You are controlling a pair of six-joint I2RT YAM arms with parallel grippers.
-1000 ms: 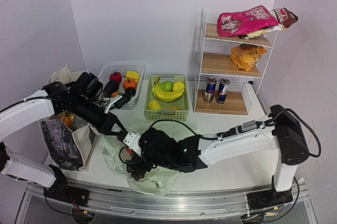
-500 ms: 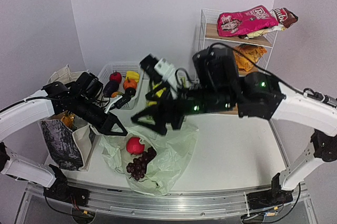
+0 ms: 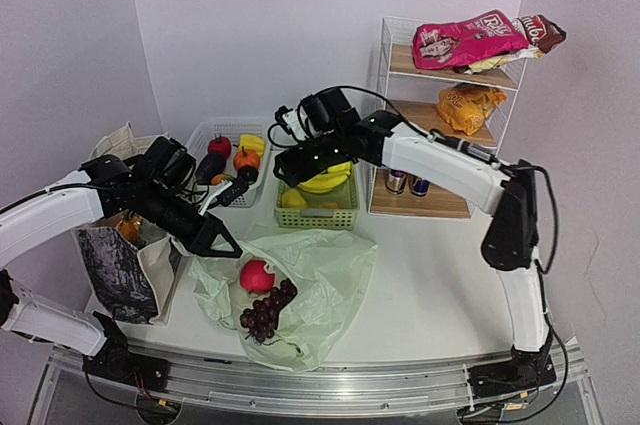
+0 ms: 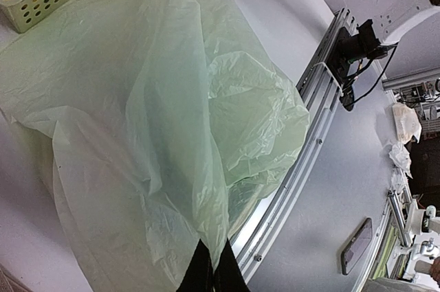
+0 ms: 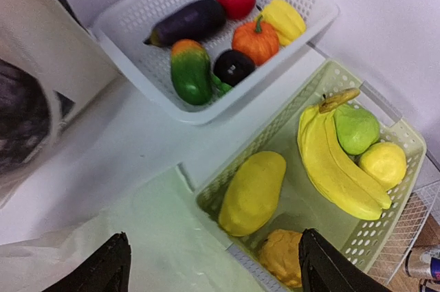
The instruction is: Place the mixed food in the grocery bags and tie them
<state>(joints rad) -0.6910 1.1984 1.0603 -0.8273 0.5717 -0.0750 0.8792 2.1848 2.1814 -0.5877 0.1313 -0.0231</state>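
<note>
Barely in view, left jaws pinch the plastic bag (image 4: pixel 172 99); right jaws gape wide above the fruit basket (image 5: pixel 261 130).

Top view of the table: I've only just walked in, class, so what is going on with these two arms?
The left gripper is shut on the edge of the pale-green plastic bag, holding its mouth up. A red apple and dark grapes lie in the opening. The right gripper hangs open above the green basket that holds the yellow bananas. The canvas tote stands at the left. Neither bag is tied.
</note>
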